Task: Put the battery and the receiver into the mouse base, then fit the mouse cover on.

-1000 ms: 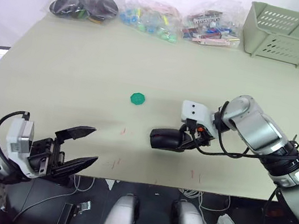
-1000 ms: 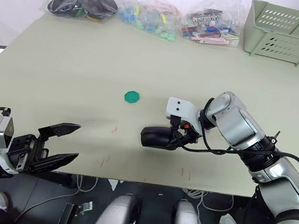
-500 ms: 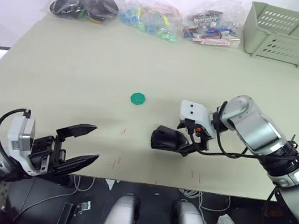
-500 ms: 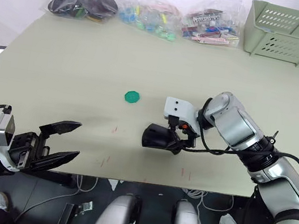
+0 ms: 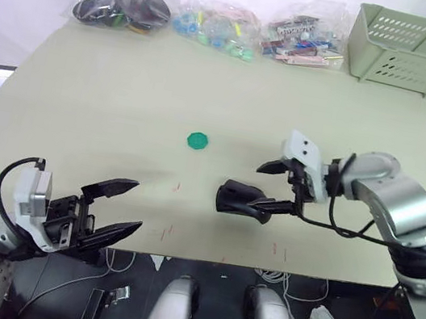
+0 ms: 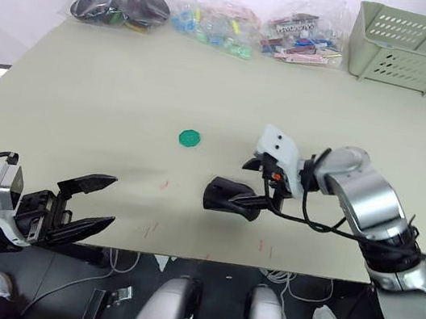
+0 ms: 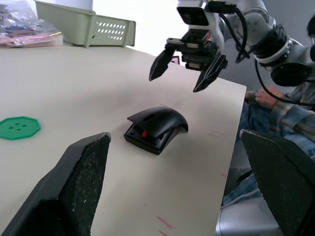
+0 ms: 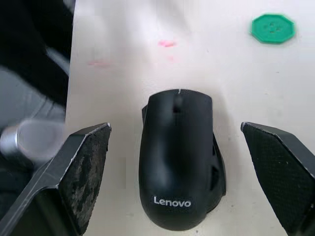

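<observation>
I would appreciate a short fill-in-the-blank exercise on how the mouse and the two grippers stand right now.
1. The mouse cover rests askew on top of the mouse ____.
2. The right gripper, apart from the mouse, has its fingers ____.
3. The flat disc on the table is ____ in colour.
4. The left gripper holds ____.

Missing words: base; open; green; nothing

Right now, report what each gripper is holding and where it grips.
Nothing is held. The right gripper is open, clear of the mouse cover lying askew on the mouse base. The left gripper is open too.
</observation>
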